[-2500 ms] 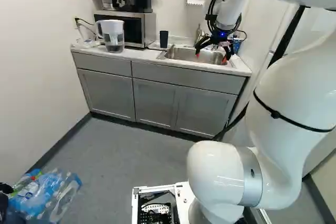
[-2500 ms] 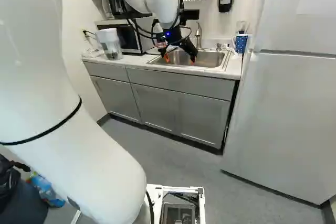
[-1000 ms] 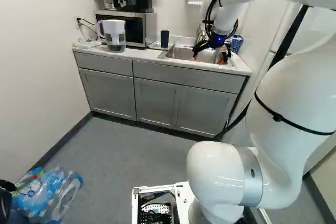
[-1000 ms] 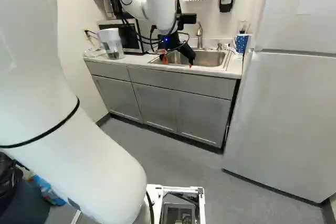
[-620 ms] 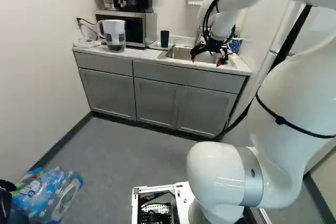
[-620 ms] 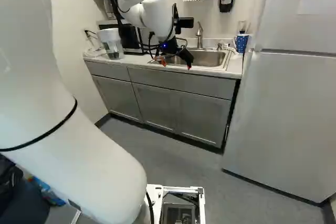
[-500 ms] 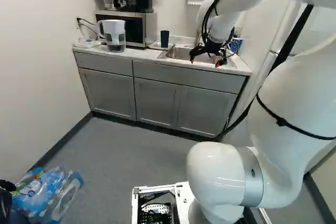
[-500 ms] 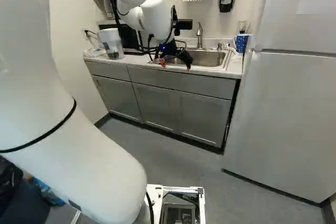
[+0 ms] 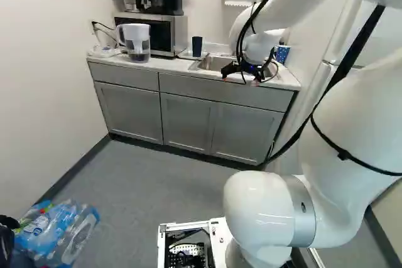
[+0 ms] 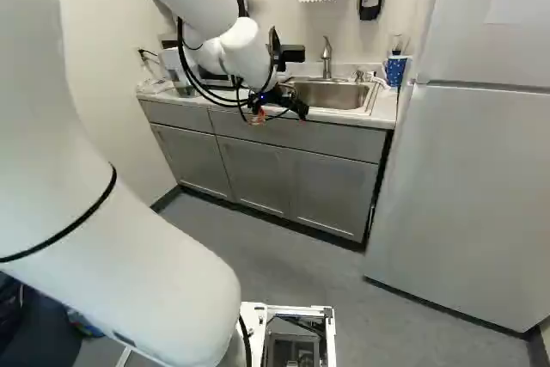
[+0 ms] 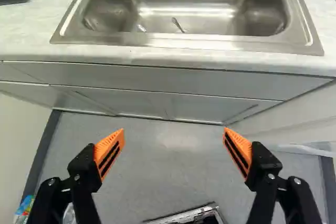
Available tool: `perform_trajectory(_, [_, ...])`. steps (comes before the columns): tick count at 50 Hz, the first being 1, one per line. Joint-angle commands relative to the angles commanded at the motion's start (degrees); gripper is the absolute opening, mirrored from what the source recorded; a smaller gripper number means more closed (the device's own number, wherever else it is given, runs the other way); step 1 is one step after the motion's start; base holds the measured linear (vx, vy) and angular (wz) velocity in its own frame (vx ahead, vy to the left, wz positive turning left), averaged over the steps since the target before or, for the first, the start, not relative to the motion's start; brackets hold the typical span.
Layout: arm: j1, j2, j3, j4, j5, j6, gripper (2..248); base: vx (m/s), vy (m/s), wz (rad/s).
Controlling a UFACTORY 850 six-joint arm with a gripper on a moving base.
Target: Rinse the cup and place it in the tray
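My gripper hangs in front of the counter's front edge by the sink, its fingers spread wide; the right base view also shows the gripper there. In the wrist view nothing stands between the fingertips of the gripper, with cabinet fronts and floor beyond. A dark cup stands upright on the counter left of the sink, by a flat tray. The steel sink has a small spoon-like piece in its basin.
On the counter are a pitcher, a microwave and, right of the sink, a blue patterned cup. A faucet rises behind the sink. The fridge stands at the right; bottles lie on the floor.
My gripper has drawn back from above the sink toward the base and tilted, its fingers staying apart. Early on, the base shifted very slightly. The dark cup has kept its place on the counter.
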Motion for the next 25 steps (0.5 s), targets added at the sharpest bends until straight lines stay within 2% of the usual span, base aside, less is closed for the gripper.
perform_trajectory(25, [3.2,3.0,11.9,0.0,17.6,-1.1,247,0.0,0.0,0.0])
